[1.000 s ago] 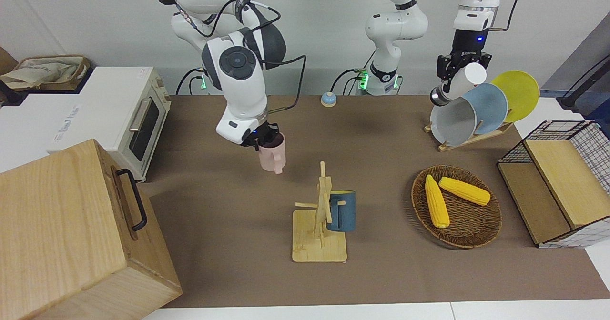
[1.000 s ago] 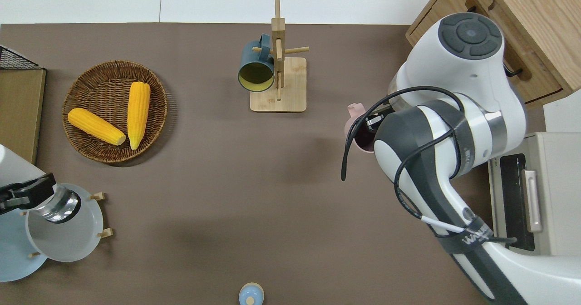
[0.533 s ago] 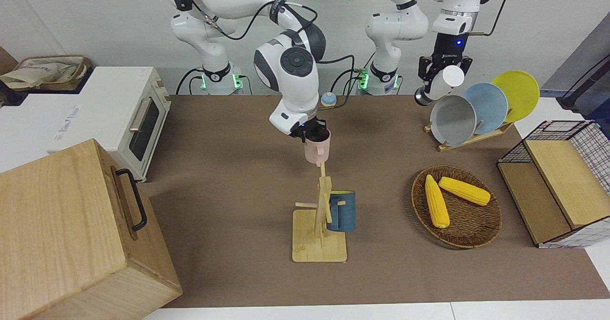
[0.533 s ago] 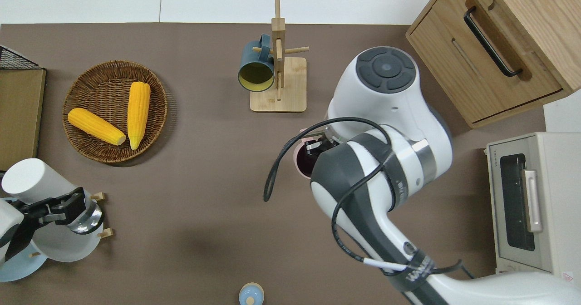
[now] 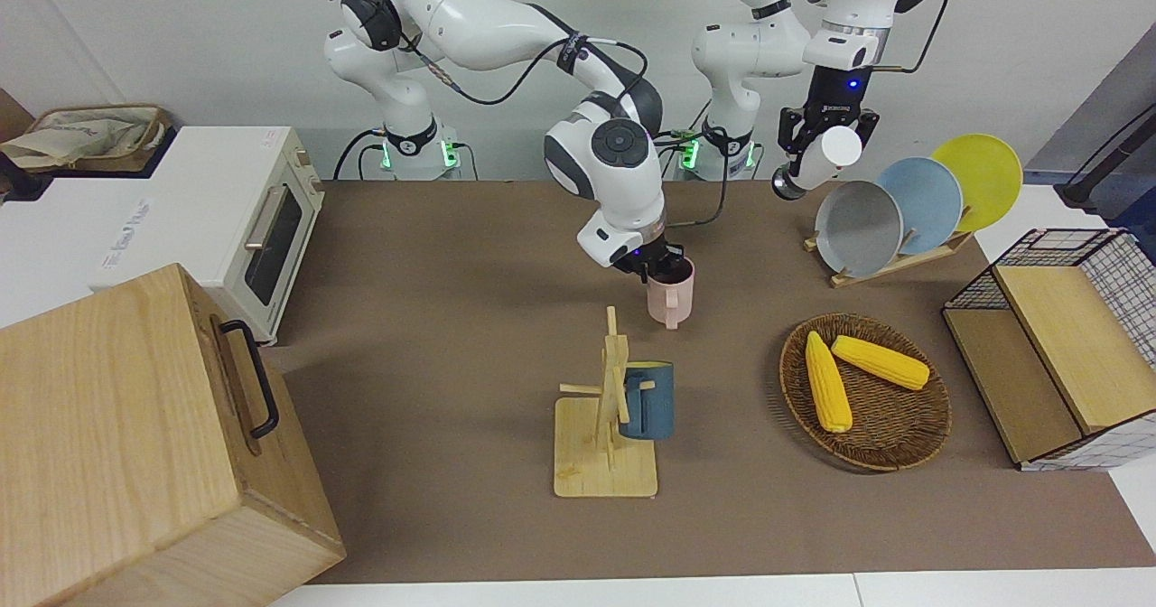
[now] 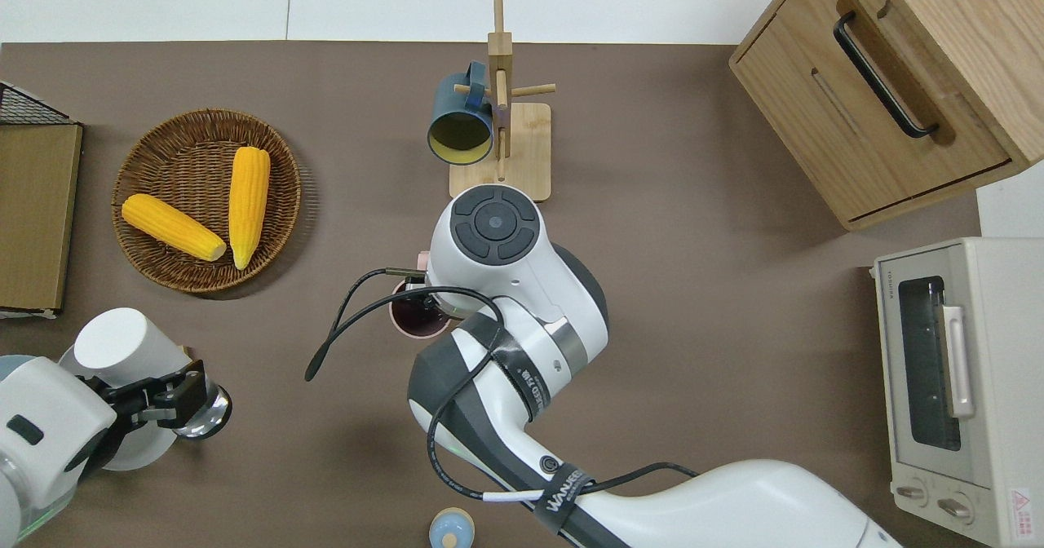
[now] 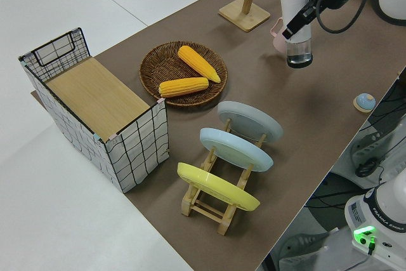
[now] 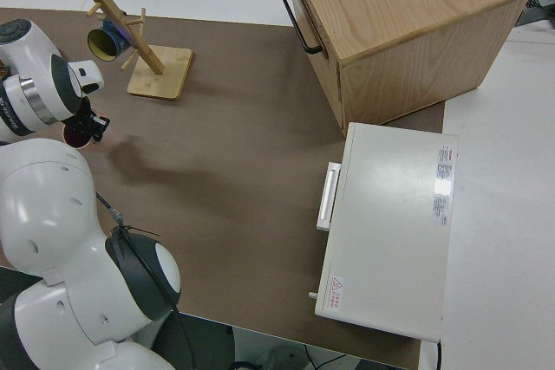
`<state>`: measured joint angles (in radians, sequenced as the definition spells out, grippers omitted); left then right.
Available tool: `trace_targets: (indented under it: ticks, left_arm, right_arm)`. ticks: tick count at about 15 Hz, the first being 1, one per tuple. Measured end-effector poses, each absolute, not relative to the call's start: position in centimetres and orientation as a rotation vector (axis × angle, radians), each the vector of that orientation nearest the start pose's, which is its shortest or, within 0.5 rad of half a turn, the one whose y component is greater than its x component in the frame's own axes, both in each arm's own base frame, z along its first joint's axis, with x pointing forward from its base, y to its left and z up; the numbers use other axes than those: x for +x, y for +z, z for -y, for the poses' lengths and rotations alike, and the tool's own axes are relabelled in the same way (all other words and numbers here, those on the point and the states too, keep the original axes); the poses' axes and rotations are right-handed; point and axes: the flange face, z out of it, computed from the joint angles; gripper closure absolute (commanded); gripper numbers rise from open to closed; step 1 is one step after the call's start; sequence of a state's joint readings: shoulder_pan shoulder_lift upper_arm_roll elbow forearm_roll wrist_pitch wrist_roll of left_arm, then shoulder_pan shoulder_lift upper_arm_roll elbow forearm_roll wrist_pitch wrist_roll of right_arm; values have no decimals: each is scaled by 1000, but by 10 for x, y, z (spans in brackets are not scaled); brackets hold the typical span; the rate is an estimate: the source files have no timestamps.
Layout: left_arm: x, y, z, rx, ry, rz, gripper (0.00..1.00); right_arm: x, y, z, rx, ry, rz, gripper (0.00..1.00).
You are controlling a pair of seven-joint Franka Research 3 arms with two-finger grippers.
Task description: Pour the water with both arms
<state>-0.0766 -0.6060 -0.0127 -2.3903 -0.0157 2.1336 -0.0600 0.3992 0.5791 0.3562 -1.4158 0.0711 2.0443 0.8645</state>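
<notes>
My right gripper point(image 5: 657, 271) is shut on the rim of a pink mug point(image 5: 671, 295) and holds it upright over the middle of the table, nearer to the robots than the mug rack. The mug also shows in the overhead view point(image 6: 410, 321) and the left side view point(image 7: 276, 33). My left gripper point(image 5: 824, 137) is shut on a white bottle point(image 5: 833, 151) with a silver end, held tilted in the air. In the overhead view the bottle point(image 6: 122, 346) and left gripper point(image 6: 159, 393) are over the plate rack's edge.
A wooden mug rack point(image 5: 603, 467) holds a blue mug point(image 5: 647, 399). A wicker basket point(image 5: 890, 452) holds two corn cobs. A plate rack point(image 5: 890, 259) has three plates. A wire basket point(image 5: 1075, 255), a wooden box point(image 5: 135, 444), a toaster oven point(image 5: 226, 219) and a small blue bell point(image 5: 622, 189) stand around.
My right arm has carried the pink mug from the toaster oven's end to the table's middle. My left arm has moved the bottle off the plates toward the middle.
</notes>
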Motion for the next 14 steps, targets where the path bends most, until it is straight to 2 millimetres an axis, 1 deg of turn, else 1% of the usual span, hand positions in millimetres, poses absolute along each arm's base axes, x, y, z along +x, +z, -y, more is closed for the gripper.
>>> trace_targets:
  ticks: [3,5,7,8,9,10,11,12,14]
  left_arm:
    - [398,567,37,-3127,-543,-35,1000]
    - [397,563,37,-3129,-532,-35,1000]
    - [397,561,37,-3130,-526,-35,1000]
    - [397,560,37,-3130,-523,-35,1000]
    - [397,559,37,-3130,-520,-35,1000]
    - [397,558,37,-3131,-517,-35,1000]
    - [396,557,37,-3131,-515,-35,1000]
    - [396,557,37,-3131,-513,-35,1000]
    - [396,556,37,-3132,-510,-36,1000]
  right_arm:
    - [546,385,-477,-2828,181,-362,1000]
    - [540,376,-490,-2814,184,-392,1000]
    - [535,368,-497,-2815,197,-401,1000]
    - [534,365,-498,-2817,202,-402,961]
    - [534,364,-499,-2818,204,-404,818]
    - [534,364,-499,-2818,203,-405,634]
    - [535,364,-498,-2815,198,-406,547]
    - [536,365,-499,-2806,184,-408,263]
    - [537,366,-499,-2803,169,-407,35]
